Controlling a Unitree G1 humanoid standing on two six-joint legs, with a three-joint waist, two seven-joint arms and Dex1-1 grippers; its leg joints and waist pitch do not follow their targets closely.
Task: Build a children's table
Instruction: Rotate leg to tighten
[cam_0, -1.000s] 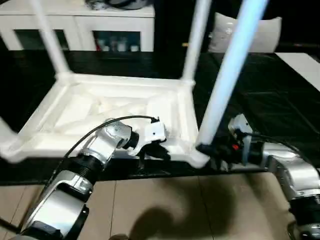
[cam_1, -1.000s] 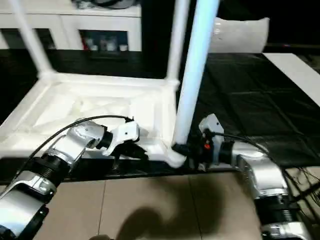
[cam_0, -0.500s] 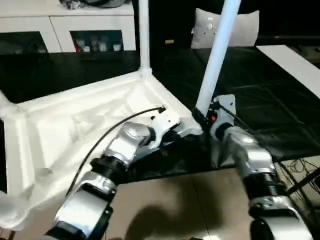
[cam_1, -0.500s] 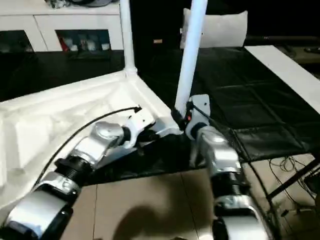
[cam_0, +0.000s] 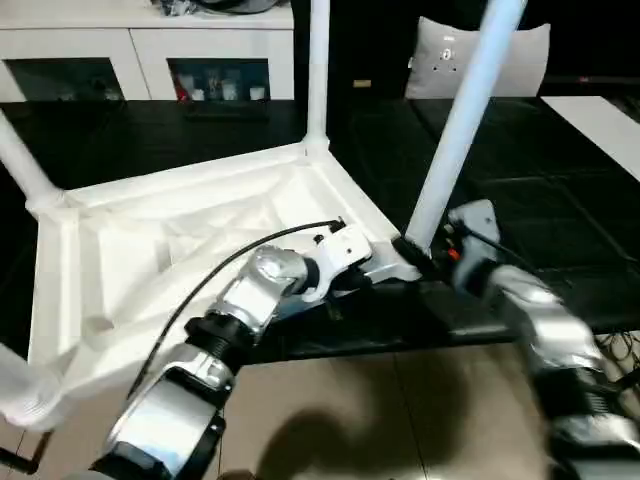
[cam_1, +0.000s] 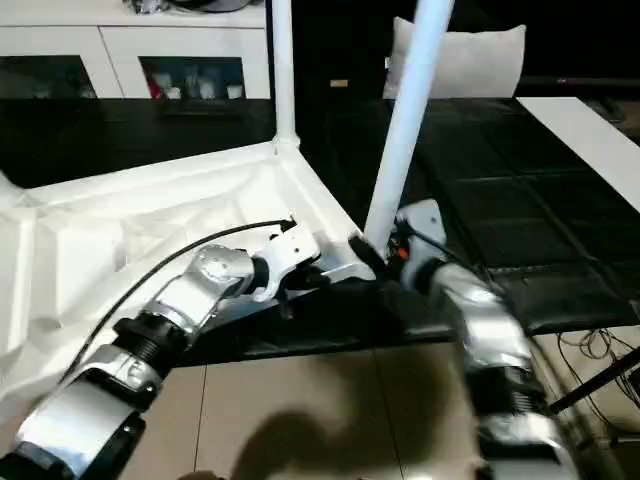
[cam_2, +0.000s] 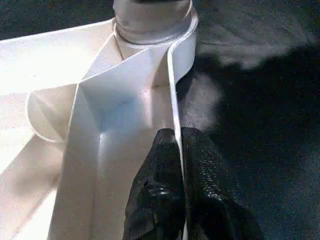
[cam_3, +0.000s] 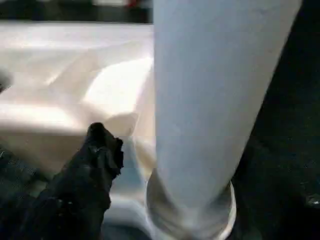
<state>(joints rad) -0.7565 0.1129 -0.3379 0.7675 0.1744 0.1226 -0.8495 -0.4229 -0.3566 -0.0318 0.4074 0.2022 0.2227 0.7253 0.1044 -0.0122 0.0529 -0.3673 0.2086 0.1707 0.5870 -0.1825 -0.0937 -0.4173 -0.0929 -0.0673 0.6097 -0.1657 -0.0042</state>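
Tabletop (cam_0: 180, 250) lies upside down, ribbed underside up, across the left and centre of the left eye view, on a black surface (cam_0: 560, 200). It sits skewed: one corner points toward the upper centre, another toward the lower centre-right.

Legs standing in corner sockets: far leg (cam_0: 318, 70) rises at upper centre; near-right leg (cam_0: 460, 110) rises from centre-right, leaning toward the upper right; a third leg (cam_0: 22, 160) at the left edge. A blurred white tube end (cam_0: 25, 385) shows at lower left, close to the camera.

Left gripper (cam_2: 179, 165): in the left wrist view, its two black fingers (cam_2: 160, 190) are pinched on the thin upright rim wall of the tabletop, one finger each side, close to the corner socket that carries the near-right leg. In the left eye view it sits at centre frame (cam_0: 350, 275), on the near edge.

Right gripper (cam_0: 425, 262): at the base of the near-right leg, centre-right of the frame. The right wrist view shows one black finger (cam_3: 97, 155) just beside the leg, near its socket collar; the jaws stand open.

White cabinet (cam_0: 150, 50) with glass doors spans the upper left. A white cushion (cam_0: 440, 60) stands at upper right.
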